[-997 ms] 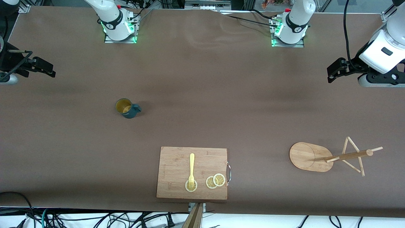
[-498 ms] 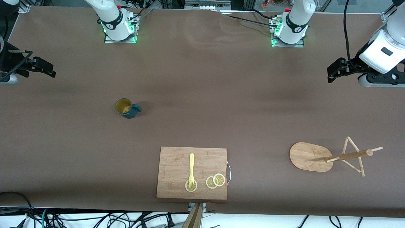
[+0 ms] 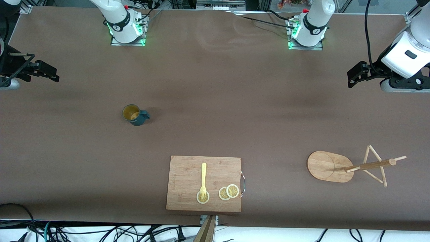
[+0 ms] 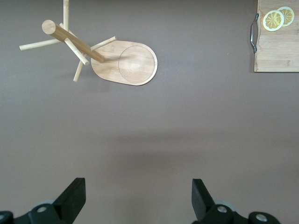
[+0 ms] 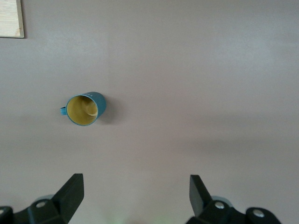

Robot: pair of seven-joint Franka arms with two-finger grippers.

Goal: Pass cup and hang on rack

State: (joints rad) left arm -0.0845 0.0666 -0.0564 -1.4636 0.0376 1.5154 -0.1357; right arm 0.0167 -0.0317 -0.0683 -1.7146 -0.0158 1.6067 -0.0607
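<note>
The dark teal cup (image 3: 135, 115) stands upright on the brown table toward the right arm's end; its yellowish inside shows in the right wrist view (image 5: 84, 109). The bamboo rack (image 3: 331, 166), with an oval base, a pole and thin pegs, stands toward the left arm's end, nearer the front camera than the cup; it also shows in the left wrist view (image 4: 125, 63). My right gripper (image 3: 49, 73) is open and empty, up over the table's edge at its own end, apart from the cup (image 5: 135, 189). My left gripper (image 3: 356, 75) is open and empty over its end, apart from the rack (image 4: 138, 189). Both arms wait.
A rectangular bamboo cutting board (image 3: 186, 171) lies near the front edge between cup and rack, bearing a yellow fork (image 3: 203, 179) and lemon slices (image 3: 228, 192). Its metal handle (image 3: 243, 183) faces the rack.
</note>
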